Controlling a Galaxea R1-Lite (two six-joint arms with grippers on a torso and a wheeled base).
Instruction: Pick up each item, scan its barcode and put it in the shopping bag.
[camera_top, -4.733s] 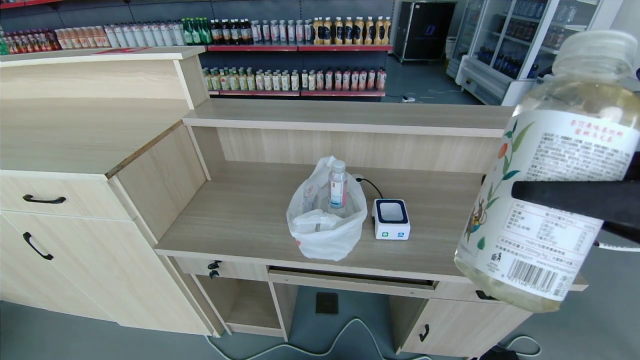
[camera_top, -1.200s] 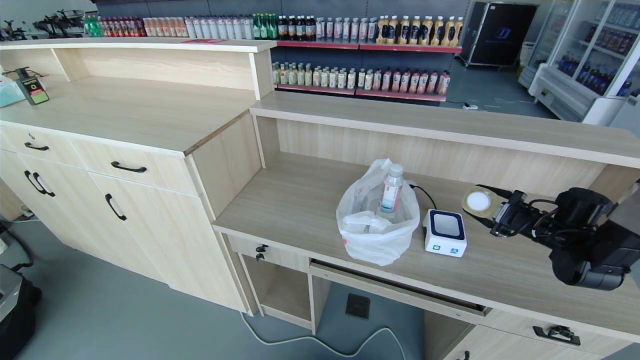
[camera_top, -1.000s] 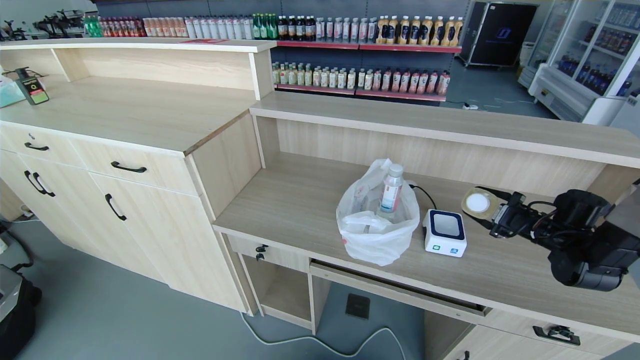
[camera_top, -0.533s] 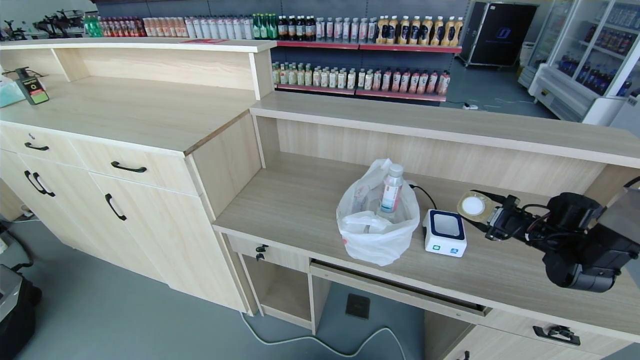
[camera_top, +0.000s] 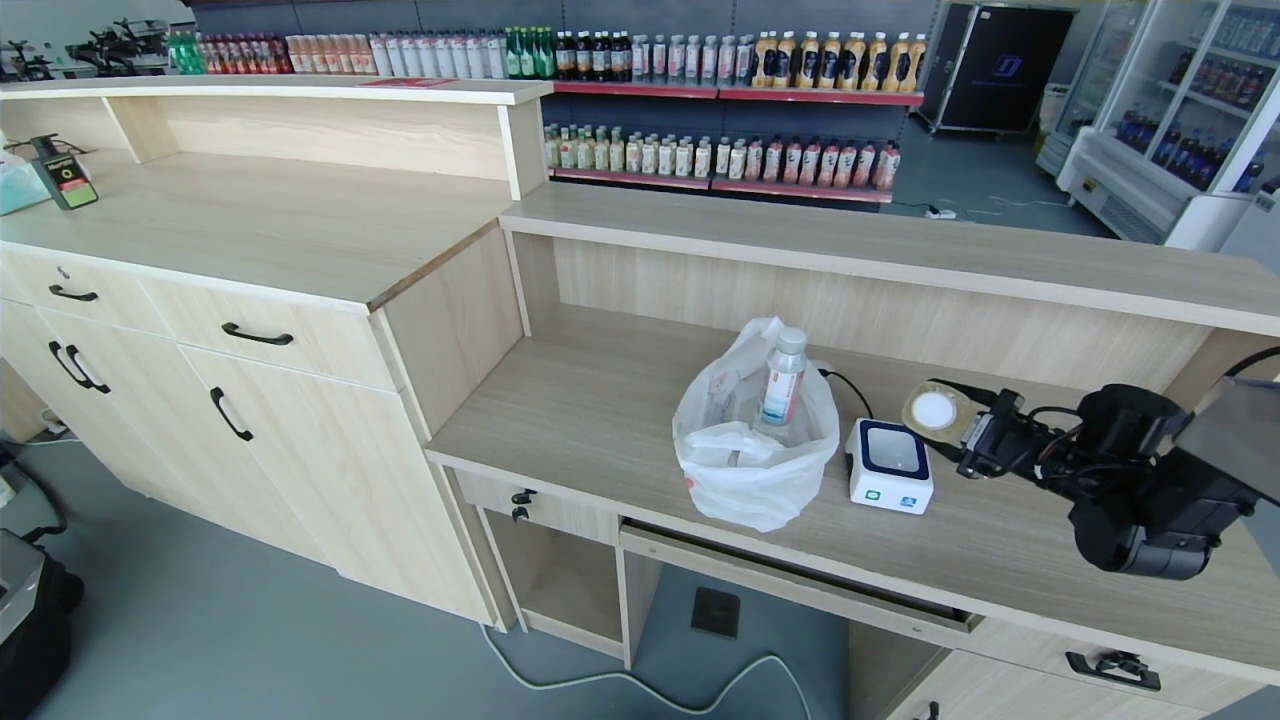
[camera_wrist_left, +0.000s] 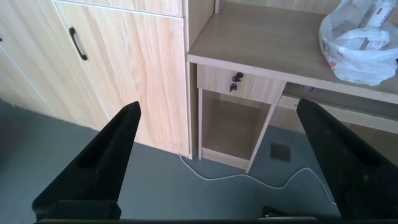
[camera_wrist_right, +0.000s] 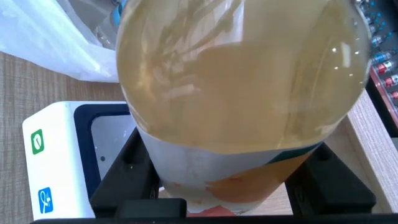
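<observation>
Grips drink bottle in clamped right end effector at scanner's right edge.
Records one upright bottle inside shopping bag left of scanner; notes open surface left of bag; notes left end effector spread wide, empty, over floor.

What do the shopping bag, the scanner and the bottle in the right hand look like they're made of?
The shopping bag looks like thin white plastic film: crumpled, slightly see-through. The scanner seems hard glossy white plastic with a dark window, glass or acrylic. The bottle in the right hand is probably clear plastic: yellowish liquid shows through.
</observation>
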